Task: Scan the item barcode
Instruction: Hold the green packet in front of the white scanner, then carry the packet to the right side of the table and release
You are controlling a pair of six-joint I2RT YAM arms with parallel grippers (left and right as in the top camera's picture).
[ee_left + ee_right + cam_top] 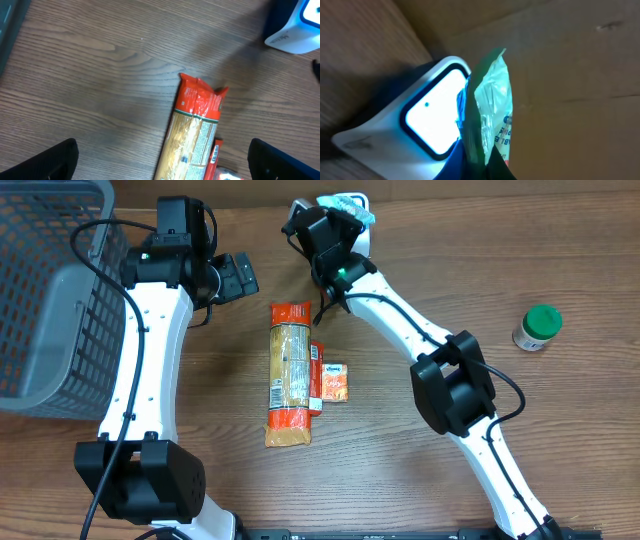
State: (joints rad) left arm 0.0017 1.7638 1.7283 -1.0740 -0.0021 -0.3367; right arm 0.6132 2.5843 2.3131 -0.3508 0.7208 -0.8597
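Observation:
My right gripper is shut on a thin green and clear packet, which it holds upright on edge just in front of the scanner, a white unit with a lit window. In the overhead view this gripper and the packet are at the table's far edge beside the scanner. No barcode shows on the packet. My left gripper is open with nothing between its fingers. It hovers to the left of the top end of a long orange pasta bag, and the scanner shows at the upper right of the left wrist view.
The pasta bag lies lengthwise mid-table with a red bar and a small orange packet against its right side. A grey mesh basket stands at the left. A green-capped jar stands far right. A cardboard wall rises behind the scanner.

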